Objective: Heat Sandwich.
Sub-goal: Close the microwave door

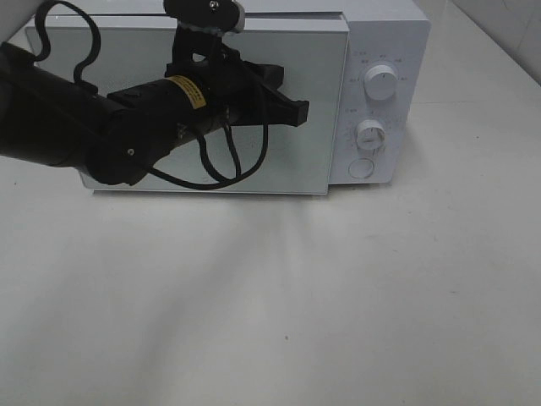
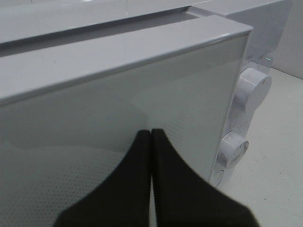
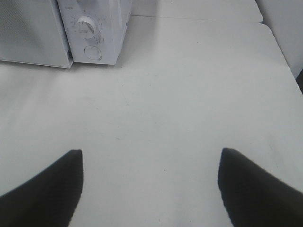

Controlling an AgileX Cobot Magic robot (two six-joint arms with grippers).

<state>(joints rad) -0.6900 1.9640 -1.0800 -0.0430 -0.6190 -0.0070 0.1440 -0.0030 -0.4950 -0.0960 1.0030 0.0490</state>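
Observation:
The sandwich is out of view. A white microwave [image 1: 380, 51] stands at the back of the table with its glass door [image 1: 313, 161] slightly ajar. My left gripper [image 1: 300, 110] is shut with nothing in it, its black fingertips [image 2: 150, 135] pressed together close in front of the door's right part [image 2: 189, 94]. My right gripper [image 3: 150, 158] hangs open over the bare table, its two dark fingers [image 3: 47, 189] wide apart and empty; it does not show in the exterior high view.
Two white knobs [image 1: 381, 85] [image 1: 369, 134] and a round button [image 1: 361, 167] sit on the microwave's right panel. The white table [image 1: 270, 304] stretches in front. The left arm [image 1: 68, 118] and its cable cross the door.

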